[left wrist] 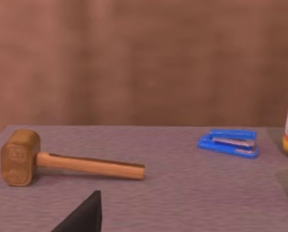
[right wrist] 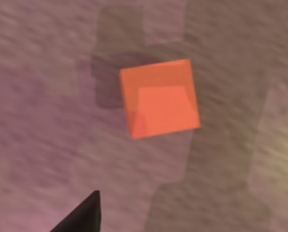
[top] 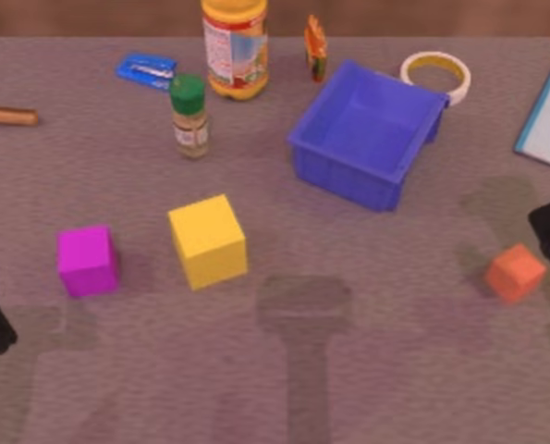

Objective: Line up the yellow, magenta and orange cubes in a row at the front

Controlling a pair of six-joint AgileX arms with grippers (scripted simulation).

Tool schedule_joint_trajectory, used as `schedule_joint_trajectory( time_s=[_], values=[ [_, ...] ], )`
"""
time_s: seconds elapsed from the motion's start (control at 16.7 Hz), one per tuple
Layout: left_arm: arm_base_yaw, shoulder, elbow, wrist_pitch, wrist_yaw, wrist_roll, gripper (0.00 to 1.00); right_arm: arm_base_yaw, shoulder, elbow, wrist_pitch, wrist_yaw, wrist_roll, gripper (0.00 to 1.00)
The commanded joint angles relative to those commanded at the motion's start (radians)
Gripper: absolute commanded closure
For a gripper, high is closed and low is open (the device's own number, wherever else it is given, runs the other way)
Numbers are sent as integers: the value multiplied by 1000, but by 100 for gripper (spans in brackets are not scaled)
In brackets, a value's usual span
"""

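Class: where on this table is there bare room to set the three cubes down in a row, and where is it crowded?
Free: the front strip below the magenta cube, yellow cube and orange cube, and the gap between yellow and orange. Crowded: the back, around the bottle, spice jar, stapler, blue box and tape roll.

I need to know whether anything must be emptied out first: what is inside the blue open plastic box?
Nothing shows inside the blue open plastic box: the top view shows only bare blue floor. The strip of floor just behind its near wall is hidden, so something small and flat there cannot be ruled out.
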Motion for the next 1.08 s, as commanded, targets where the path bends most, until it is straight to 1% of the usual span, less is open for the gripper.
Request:
schedule_joint_trajectory(
  time_s=[0.24, 0.48, 0.9, 1.08],
  values=[
    [0, 0, 0, 0, 0, 0, 0, 36, 292, 224, -166, 0, -53, 0],
    [0, 0, 0, 0, 0, 0, 0, 57, 469, 367, -259, 1, -85, 0],
    [0, 0, 0, 0, 0, 0, 0, 56, 495, 391, -273, 1, -90, 0],
    [0, 0, 0, 0, 0, 0, 0, 59, 513, 364, -233, 1, -92, 0]
  ],
)
